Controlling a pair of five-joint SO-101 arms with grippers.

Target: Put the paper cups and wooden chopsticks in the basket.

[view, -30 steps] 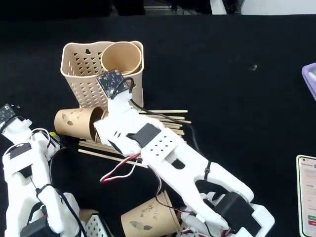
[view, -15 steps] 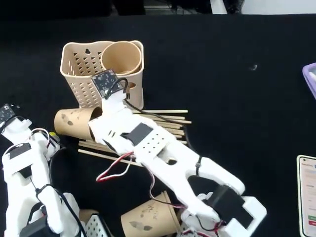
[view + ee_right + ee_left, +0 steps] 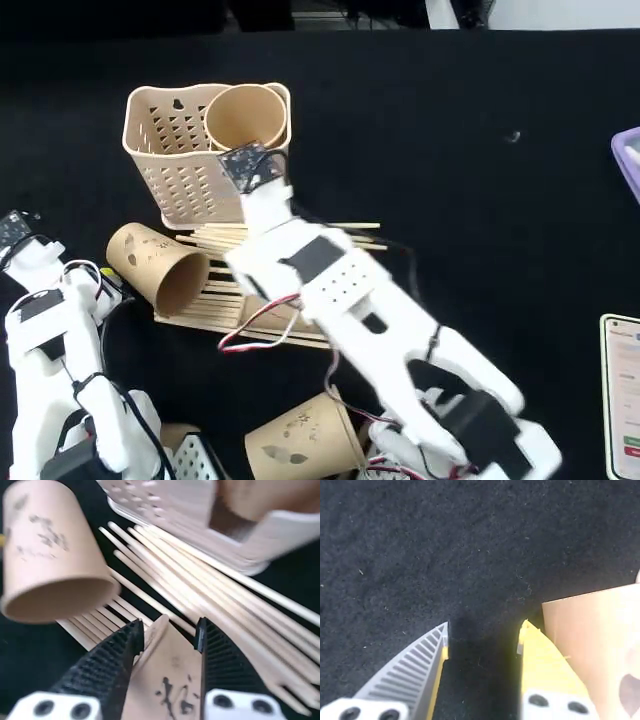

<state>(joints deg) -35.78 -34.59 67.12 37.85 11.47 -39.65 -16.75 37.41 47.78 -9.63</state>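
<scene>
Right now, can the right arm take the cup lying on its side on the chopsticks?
Probably not yet: the right gripper is shut on another paper cup. The lying cup is close, with nothing between.

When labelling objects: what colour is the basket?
The basket is beige; high view shows it best.

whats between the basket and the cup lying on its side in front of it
Wooden chopsticks lie spread between basket and cup, clearest in the right wrist view.

At least four paper cups (image 3: 160,268), one basket (image 3: 160,150), many chopsticks (image 3: 340,227)
</scene>
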